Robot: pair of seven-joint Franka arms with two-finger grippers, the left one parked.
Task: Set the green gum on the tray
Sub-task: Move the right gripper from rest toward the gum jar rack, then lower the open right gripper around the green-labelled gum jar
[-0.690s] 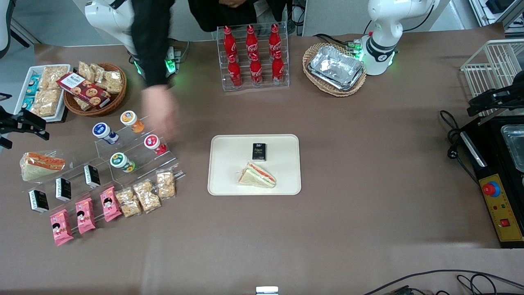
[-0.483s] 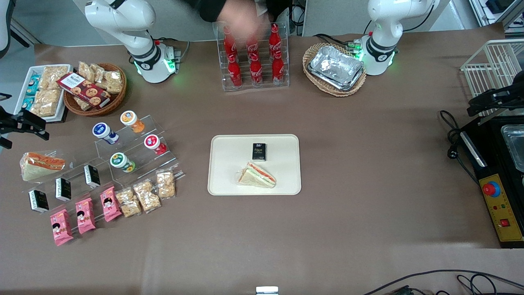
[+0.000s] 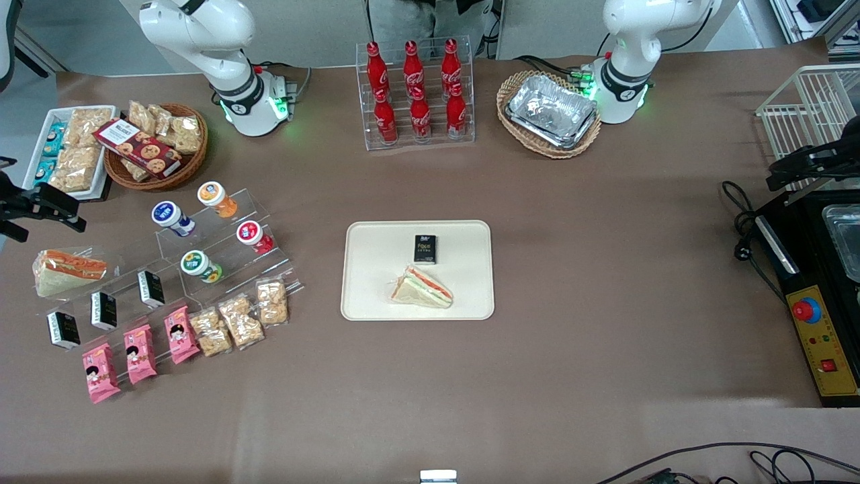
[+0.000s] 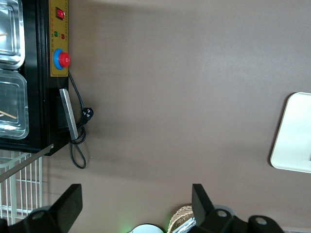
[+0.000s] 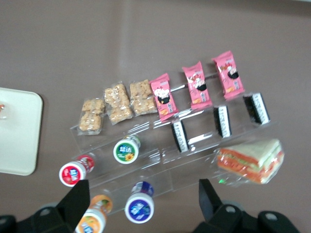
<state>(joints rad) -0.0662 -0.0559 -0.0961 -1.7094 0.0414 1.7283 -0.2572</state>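
Pink snack packets (image 3: 138, 354): three are laid in a row nearest the front camera, at the working arm's end of the counter (image 3: 605, 202).
Green gum (image 3: 199, 265): it is seen lying on a step of the clear stand (image 3: 222, 252), nearer the front camera than the red-lidded jar (image 3: 253, 236), the blue-lidded jar (image 3: 172, 218) and the orange-lidded jar (image 3: 216, 198); nothing grips it.
Tray (image 3: 376, 296): it is set mid-counter, well apart from the stand; a sandwich (image 3: 422, 288) and a small black pack (image 3: 424, 248) are carried on it, with bare cream surface left along its edges.
Open room: a bare strip of counter is seen between stand and tray.
End effector (image 3: 30, 205): it is held at the counter's edge at the working arm's end, above the wrapped sandwich (image 3: 67, 271), well apart from the gum; in the right wrist view (image 5: 141, 206) its fingers (image 5: 77, 199) are seen spread wide, released, with nothing between them, high above the stand.
Cola bottles (image 3: 416, 91): they are racked farthest from the front camera.
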